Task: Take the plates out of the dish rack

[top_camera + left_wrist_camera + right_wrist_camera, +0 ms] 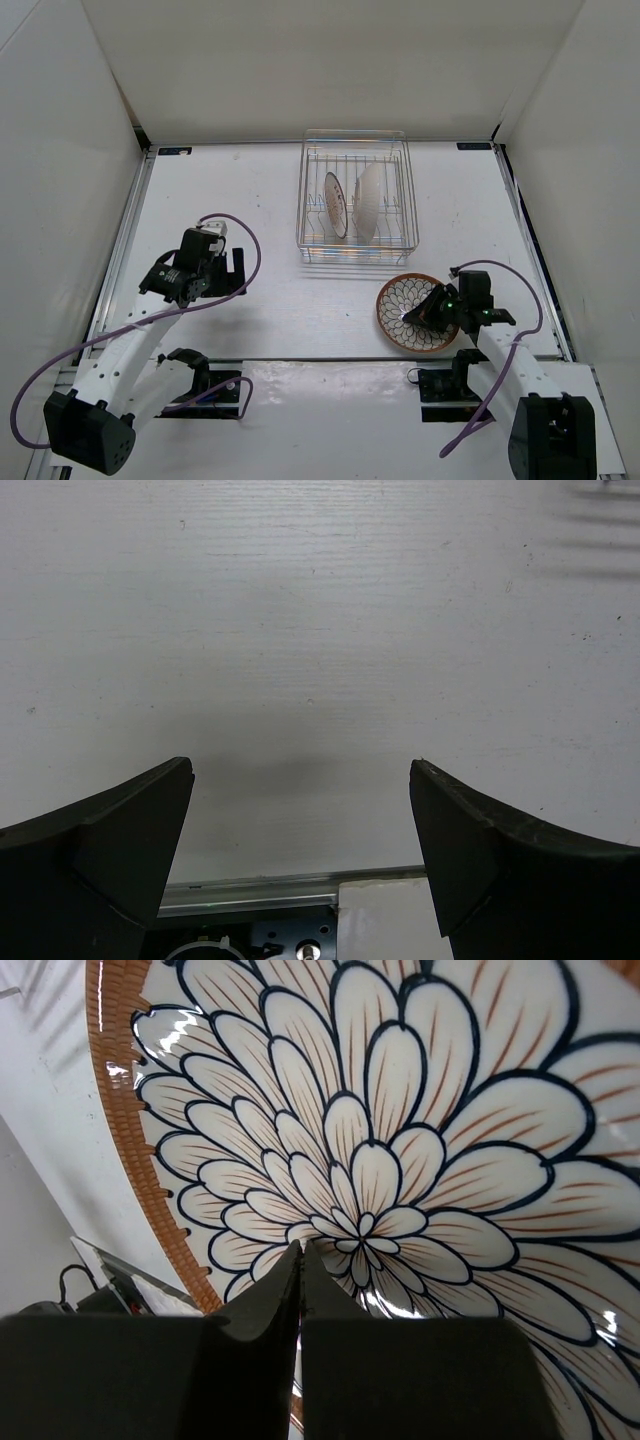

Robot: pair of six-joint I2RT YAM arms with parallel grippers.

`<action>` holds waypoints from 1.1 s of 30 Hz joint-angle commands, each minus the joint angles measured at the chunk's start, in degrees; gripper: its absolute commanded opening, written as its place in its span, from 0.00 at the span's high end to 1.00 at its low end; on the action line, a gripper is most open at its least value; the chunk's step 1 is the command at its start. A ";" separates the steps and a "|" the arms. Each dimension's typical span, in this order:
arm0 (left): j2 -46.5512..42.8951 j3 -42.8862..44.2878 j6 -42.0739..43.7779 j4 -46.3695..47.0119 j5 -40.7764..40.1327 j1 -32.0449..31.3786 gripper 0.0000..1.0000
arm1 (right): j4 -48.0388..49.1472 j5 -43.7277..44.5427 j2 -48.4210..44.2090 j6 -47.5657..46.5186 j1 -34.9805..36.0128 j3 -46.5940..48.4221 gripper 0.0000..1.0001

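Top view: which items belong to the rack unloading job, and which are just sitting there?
Job:
- dish rack
- small plate and white-backed plate, both standing in it
- petal plate, flat on the table
- right gripper, over the petal plate

Not job:
- purple cables
- left gripper, open over bare table

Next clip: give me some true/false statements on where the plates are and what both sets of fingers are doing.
1. Two plates, a smaller plate and a larger plate, stand on edge in the dish rack. True.
2. The petal-pattern plate stands in the rack. False: it lies on the table in front of the rack, by the right arm.
3. The left gripper has its fingers open over bare table. True.
4. The right gripper has its fingers spread wide. False: they are closed together over the petal-pattern plate's face.
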 commanded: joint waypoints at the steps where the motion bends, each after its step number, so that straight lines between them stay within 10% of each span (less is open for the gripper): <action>1: -0.86 1.98 0.03 0.23 -0.15 -0.09 0.00 | -1.33 5.53 -0.41 -4.29 -0.06 0.01 1.00; 3: -0.86 2.15 0.11 0.05 -0.06 -0.18 0.00 | -0.88 2.71 -1.03 -6.66 -0.15 5.02 0.99; 12: -1.74 2.07 0.03 -0.04 0.03 -0.18 0.00 | -0.63 3.25 -4.48 -12.83 -0.15 30.42 0.34; 21: -2.79 2.16 -0.06 -0.04 0.64 -0.26 0.00 | 11.40 -14.59 20.22 -10.28 0.64 43.88 0.31; 33: -3.59 1.98 0.11 0.23 0.99 -0.18 0.00 | 13.80 -12.32 33.06 -11.16 4.51 56.19 0.29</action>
